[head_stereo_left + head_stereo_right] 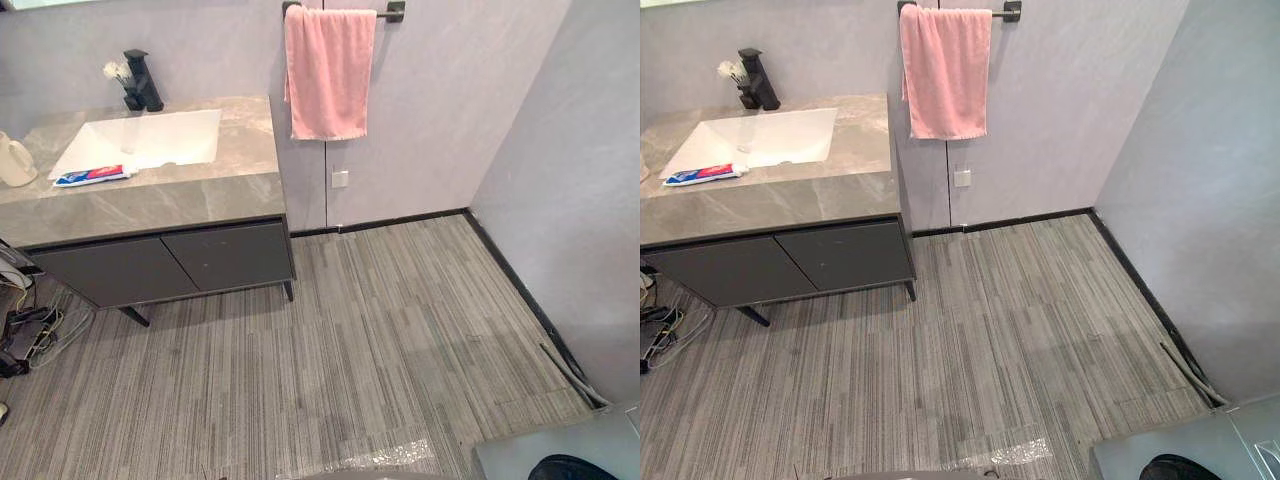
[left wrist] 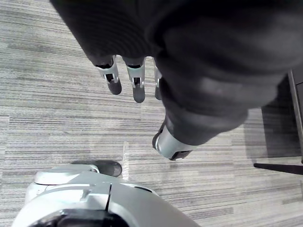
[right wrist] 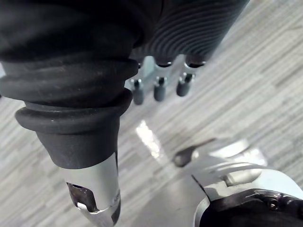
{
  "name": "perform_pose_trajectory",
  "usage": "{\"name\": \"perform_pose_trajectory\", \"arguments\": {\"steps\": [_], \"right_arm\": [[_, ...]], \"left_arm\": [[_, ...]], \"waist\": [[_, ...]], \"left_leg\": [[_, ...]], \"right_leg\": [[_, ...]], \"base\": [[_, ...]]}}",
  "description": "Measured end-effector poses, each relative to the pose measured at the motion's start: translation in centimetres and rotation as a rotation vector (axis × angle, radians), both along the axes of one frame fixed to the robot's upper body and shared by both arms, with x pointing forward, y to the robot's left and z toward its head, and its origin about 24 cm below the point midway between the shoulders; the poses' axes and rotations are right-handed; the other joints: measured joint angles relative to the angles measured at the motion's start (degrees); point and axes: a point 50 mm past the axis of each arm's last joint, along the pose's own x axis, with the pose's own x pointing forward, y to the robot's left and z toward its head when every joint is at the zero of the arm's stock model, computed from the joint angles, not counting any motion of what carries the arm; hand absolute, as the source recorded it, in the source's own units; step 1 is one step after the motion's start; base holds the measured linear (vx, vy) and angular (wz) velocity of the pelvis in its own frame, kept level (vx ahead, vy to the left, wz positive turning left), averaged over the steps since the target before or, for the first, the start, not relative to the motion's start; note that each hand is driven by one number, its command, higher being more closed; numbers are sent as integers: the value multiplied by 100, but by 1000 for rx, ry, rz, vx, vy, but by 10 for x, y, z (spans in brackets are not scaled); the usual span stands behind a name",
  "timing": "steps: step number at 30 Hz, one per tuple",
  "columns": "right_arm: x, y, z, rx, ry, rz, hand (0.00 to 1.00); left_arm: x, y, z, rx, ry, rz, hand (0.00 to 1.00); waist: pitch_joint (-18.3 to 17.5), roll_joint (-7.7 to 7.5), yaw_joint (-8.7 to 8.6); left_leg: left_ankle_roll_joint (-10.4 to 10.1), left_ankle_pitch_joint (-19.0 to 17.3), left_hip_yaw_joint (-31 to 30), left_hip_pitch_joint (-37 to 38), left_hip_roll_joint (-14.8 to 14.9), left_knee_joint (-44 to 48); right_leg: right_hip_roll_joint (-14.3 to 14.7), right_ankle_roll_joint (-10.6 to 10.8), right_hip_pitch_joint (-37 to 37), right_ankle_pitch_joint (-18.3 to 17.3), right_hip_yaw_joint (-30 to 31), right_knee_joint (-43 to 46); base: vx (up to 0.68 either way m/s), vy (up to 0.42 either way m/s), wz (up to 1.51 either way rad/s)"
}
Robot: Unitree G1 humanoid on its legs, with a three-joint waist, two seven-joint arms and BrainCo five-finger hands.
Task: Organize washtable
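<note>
Grey striped floor (image 1: 380, 350) fills most of what I see from the head camera, with pale grey walls behind it. Up at about 10 o'clock stands the washtable (image 1: 150, 205), with a grey stone top and dark cupboard doors (image 1: 225, 255) below. A white sink (image 1: 140, 140) is set into the top. At the back of the sink is a black tap (image 1: 142, 80), and little white flowers (image 1: 117, 71) sit just beside it. A tube of toothpaste (image 1: 92, 176) lies flat on the stone, touching the front edge of the sink. At 9 o'clock, on the far edge of the top, I see part of a white jug (image 1: 14, 160). At 12 o'clock a pink towel (image 1: 328, 72) hangs over a dark bar (image 1: 392, 12) on the wall, and a small white socket (image 1: 340, 178) is on the wall under it. My left hand (image 2: 138, 84) hangs over the floor with its fingers straight and loose, holding nothing. My right hand (image 3: 159, 89) is the same, fingers straight down over the floor and holding nothing.
</note>
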Motion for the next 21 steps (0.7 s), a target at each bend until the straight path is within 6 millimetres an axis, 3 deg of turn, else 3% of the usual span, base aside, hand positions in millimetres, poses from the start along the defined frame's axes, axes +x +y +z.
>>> {"name": "perform_pose_trajectory", "arguments": {"steps": [5,21], "right_arm": [[2,0,0,2,-7,-23,0],[2,0,0,2,-8,-22,0]], "left_arm": [[2,0,0,1,-6,-2,0],[3,0,0,4,-9,-4,0]], "waist": [[101,-2,0],[164,-61,4]], "left_leg": [[-40,1,3,180,21,-103],[-40,1,12,172,18,-106]], "right_leg": [[13,112,106,-63,-76,0],[11,93,115,-51,-85,-47]], "base": [[-12,-32,1],[-32,-35,0]]}}
